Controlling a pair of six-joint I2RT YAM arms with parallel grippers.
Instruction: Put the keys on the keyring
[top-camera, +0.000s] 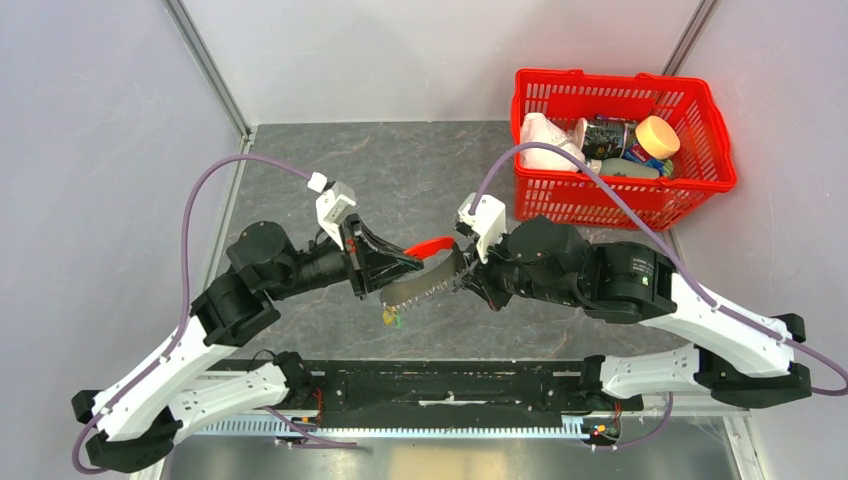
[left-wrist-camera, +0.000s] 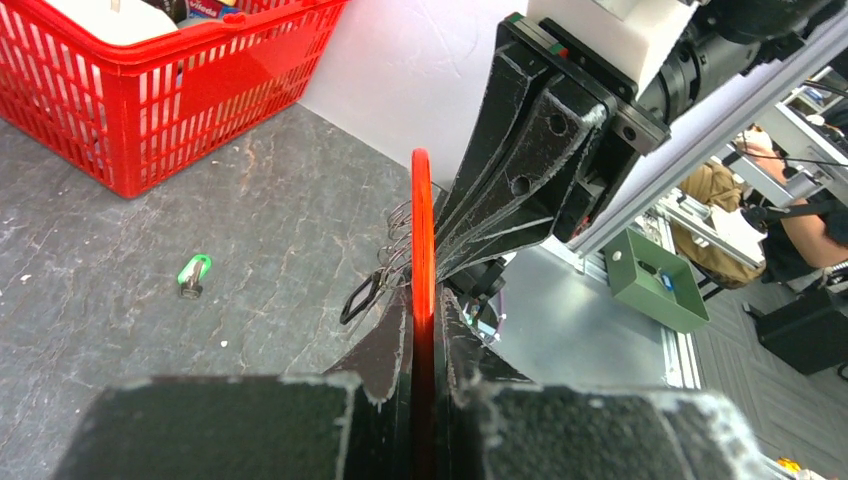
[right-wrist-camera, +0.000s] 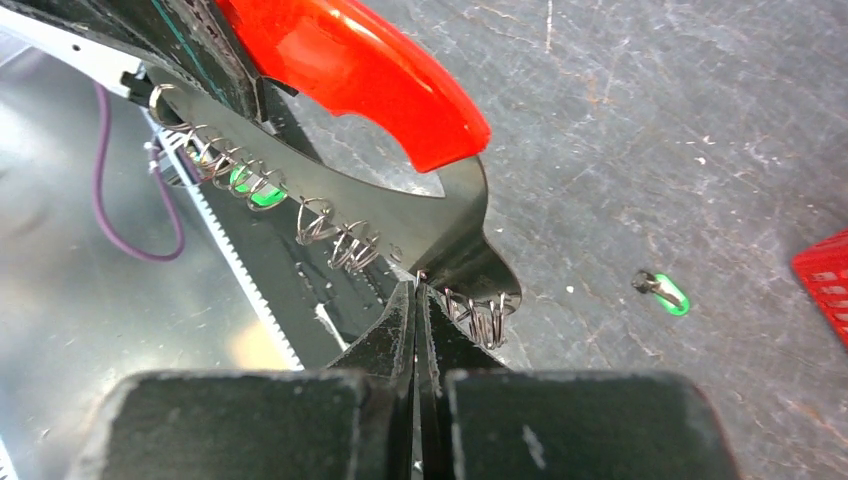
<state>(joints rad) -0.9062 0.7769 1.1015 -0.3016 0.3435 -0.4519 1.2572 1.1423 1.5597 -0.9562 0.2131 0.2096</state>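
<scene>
Right wrist, keyring (right-wrist-camera: 380, 100) red on top, dark metal below

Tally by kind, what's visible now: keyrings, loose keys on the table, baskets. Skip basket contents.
keyring: 1
loose key (green tag): 1
basket: 1
Total: 3

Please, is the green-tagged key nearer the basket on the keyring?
Off: the green-tagged key lies on the table apart from the keyring.
</scene>
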